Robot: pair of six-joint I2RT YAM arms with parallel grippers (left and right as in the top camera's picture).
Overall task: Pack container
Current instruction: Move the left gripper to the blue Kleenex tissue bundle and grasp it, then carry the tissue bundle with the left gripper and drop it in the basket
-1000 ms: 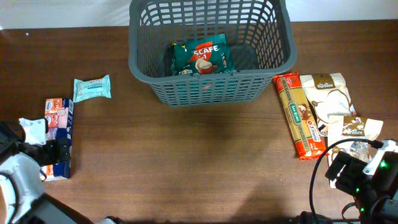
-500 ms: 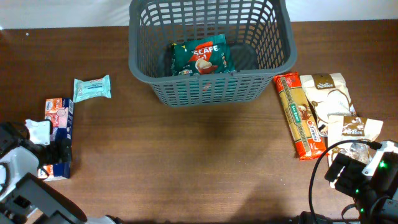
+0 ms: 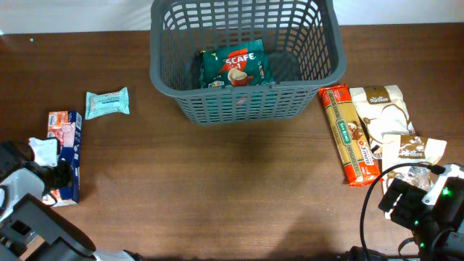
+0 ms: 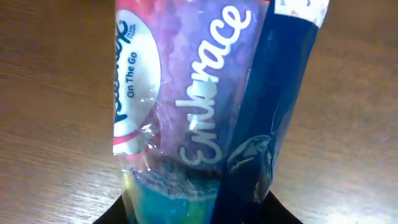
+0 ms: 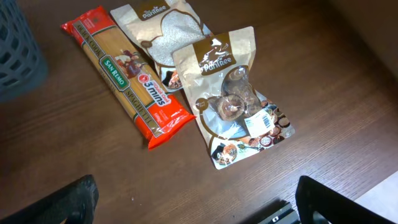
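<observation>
My left claw [image 3: 52,175] is low at the left edge of the table [image 3: 217,188], clamped on the near end of a tissue pack [image 3: 65,148]. From my left wrist the pack [image 4: 199,106] fills the middle half of the view, pink and purple on one face, dark blue on the other, with its bottom end sunk between my dark fingers. My right claw [image 3: 420,206] hangs over the table's near right corner with its fingers wide apart and nothing between them; from that wrist the two fingertips show only at the bottom corners. Just beyond it lie a red and orange spaghetti pack [image 5: 127,87], a white pouch [image 5: 158,31] beside that, and a brown pouch [image 5: 233,106] overlapping the white one's near end. The basket [image 3: 239,107] stands at the far middle of the table, well apart from both claws, with the spaghetti's far end close by its right front corner. Inside it a green coffee packet [image 3: 234,67] lies flat on the base. A small teal packet [image 3: 106,102] lies on the wood to the left of the basket, beyond the tissue pack
</observation>
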